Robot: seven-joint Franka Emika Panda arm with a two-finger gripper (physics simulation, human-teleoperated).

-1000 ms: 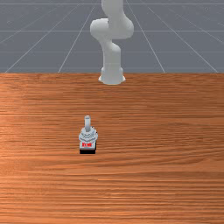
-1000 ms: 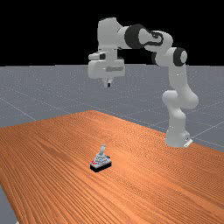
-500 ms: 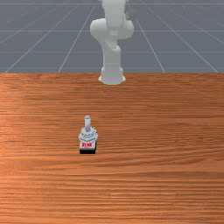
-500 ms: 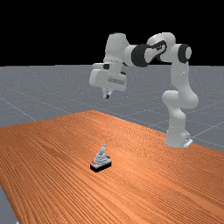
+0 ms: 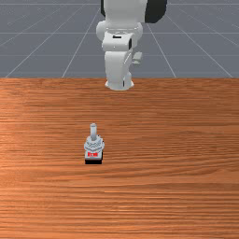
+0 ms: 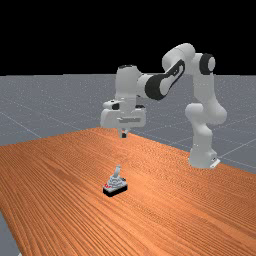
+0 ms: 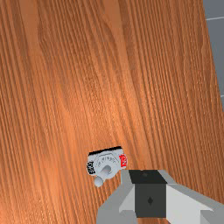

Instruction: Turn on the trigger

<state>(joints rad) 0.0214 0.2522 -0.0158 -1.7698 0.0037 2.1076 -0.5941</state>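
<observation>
The gripper (image 6: 123,134) hangs in the air above the table (image 6: 60,165), apart from the small grey switch (image 6: 115,185); whether its fingers stand wide or narrow, one cannot tell. The switch sits on the wood, left of the middle in the front view, its lever (image 6: 118,171) sticking up and its red marking (image 5: 93,154) facing that camera.

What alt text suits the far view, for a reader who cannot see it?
A white robot arm reaches from the far view's right, its hand in midair, clear of a small grey switch. The switch, with raised lever, stands on a wooden table.
</observation>
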